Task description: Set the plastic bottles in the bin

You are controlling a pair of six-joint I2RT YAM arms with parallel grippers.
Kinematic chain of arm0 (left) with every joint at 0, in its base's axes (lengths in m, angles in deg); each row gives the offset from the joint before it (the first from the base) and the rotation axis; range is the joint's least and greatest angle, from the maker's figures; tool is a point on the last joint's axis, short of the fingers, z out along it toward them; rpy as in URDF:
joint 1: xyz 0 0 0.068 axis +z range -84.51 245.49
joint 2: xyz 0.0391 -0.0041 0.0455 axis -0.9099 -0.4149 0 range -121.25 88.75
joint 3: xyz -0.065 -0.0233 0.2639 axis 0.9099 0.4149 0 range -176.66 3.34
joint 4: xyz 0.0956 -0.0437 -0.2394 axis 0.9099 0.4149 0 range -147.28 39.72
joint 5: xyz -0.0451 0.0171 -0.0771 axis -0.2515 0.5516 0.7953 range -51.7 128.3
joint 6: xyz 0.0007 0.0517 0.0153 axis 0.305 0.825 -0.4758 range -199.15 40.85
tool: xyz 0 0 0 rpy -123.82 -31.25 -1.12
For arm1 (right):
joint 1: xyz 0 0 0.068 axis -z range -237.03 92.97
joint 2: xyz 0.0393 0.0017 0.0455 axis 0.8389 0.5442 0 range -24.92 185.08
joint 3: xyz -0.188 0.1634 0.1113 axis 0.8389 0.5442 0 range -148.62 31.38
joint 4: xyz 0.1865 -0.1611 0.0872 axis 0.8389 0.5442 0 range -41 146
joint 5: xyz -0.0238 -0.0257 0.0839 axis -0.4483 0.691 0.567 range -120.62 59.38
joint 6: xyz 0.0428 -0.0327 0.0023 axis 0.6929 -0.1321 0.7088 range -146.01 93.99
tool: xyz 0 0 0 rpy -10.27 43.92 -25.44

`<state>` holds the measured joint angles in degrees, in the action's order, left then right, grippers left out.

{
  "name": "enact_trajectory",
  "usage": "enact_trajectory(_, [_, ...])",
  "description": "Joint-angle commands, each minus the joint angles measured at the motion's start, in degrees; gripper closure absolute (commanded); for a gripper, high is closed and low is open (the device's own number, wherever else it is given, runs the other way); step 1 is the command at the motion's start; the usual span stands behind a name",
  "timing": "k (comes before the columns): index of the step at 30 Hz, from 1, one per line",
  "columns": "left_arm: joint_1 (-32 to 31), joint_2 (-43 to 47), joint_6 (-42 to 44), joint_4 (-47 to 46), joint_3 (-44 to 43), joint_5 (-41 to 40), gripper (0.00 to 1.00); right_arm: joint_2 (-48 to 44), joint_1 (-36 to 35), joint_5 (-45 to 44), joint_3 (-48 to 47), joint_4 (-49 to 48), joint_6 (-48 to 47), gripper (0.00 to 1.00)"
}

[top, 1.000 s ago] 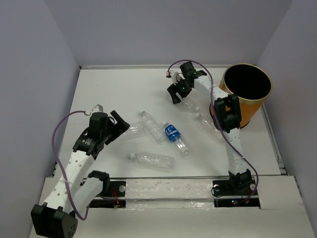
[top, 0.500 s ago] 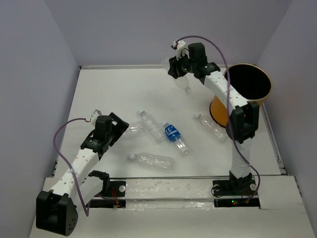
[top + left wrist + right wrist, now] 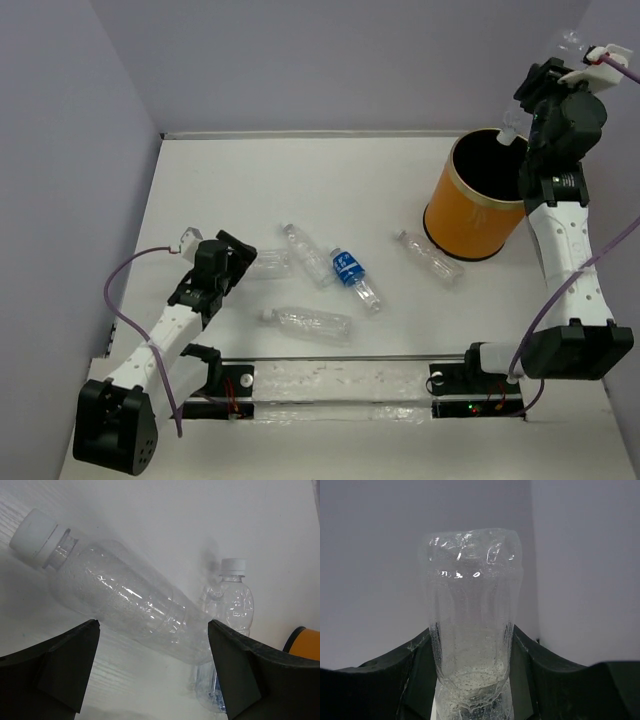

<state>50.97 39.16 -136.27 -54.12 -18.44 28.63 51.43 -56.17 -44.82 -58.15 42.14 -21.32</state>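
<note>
Bottles [image 3: 310, 322] litter table [image 3: 220, 180] beside bin [image 3: 470, 215]; right hand [image 3: 545, 90] grips another bottle [image 3: 470, 605].

Picture edges cut the bin [image 3: 306, 644] to an orange sliver — and the clamped bottle [image 3: 470, 630] low down.

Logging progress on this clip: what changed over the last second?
The right gripper, shut on a clear bottle, lifted it off the table and swung it right, above the bin. The left gripper stayed open by a lying bottle; the other table bottles and bin did not move.
</note>
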Motion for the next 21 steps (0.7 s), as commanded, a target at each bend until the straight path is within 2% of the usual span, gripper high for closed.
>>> enact_trajectory(1, [0.1,-0.3,-0.5,-4.9,1.1,-3.5,0.01,-0.6,4.5,-9.2,9.9,-1.5,10.1,0.72])
enact_trajectory(4, [0.1,-1.3,-0.3,-6.7,2.5,-5.3,0.01,-1.8,5.8,-10.9,16.1,-2.4,12.5,0.71])
enact_trajectory(6, [0.1,-1.7,-0.4,-7.9,3.0,-6.4,0.01,-2.1,5.8,-10.4,18.7,-2.4,13.2,0.65])
enact_trajectory(7, [0.1,-2.2,-0.6,-8.4,3.3,-6.7,0.01,-2.2,5.8,-9.4,19.2,-2.4,13.3,0.48])
enact_trajectory(10, [0.2,-3.1,-1.0,-10.7,4.6,-7.2,0.01,-3.8,5.8,-5.3,19.8,-0.2,14.3,0.16])
enact_trajectory(12, [0.1,-3.9,-1.0,-11.9,5.2,-7.9,0.01,-6.3,5.8,-0.9,20.0,0.9,15.2,0.11])
enact_trajectory(15, [0.2,-5.0,-0.5,-13.0,5.2,-8.8,0.01,-9.0,5.8,5.5,20.1,2.2,16.2,0.09])
enact_trajectory(17, [0.2,-6.4,0.1,-14.4,5.0,-9.3,0.01,-11.4,5.3,13.5,21.2,3.1,18.2,0.09])
enact_trajectory(19, [0.2,-8.4,1.0,-16.2,4.6,-9.6,0.01,-12.8,2.4,21.4,22.5,3.1,18.8,0.09])
enact_trajectory(21, [0.2,-11.1,1.4,-16.9,4.1,-10.0,0.01,-12.9,-0.7,24.8,22.7,3.9,18.9,0.09])
